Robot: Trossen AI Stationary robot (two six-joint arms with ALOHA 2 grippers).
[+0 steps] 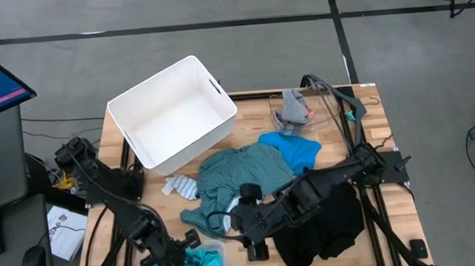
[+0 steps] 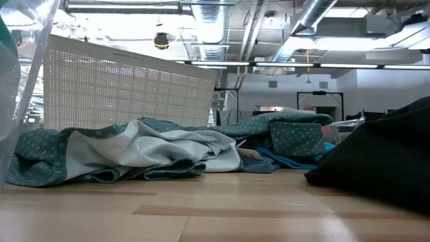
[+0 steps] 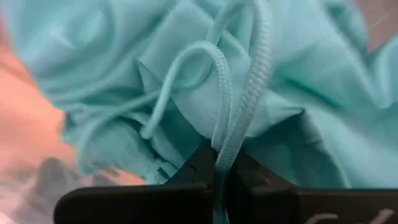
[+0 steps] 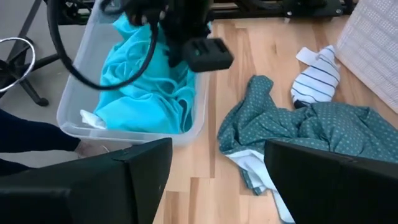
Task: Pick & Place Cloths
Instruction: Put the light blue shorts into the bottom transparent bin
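Across a wooden table (image 1: 388,131) strewn with clothes, left gripper (image 3: 217,168) dipped into tub (image 4: 74,106), clamped shut on turquoise shirt's (image 4: 146,81) drawstring, probably to bunch it inside, while right gripper (image 1: 248,224) hung part open high above teal shirt (image 1: 244,170), seemingly next.

shirt (image 4: 146,74) in tub (image 4: 74,112), sock (image 4: 317,78) beside bin (image 1: 173,112)

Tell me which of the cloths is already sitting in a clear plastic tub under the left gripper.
The turquoise garment. It fills the clear tub, with the left gripper shut on its drawstring; the teal dotted shirt lies loose on the table.
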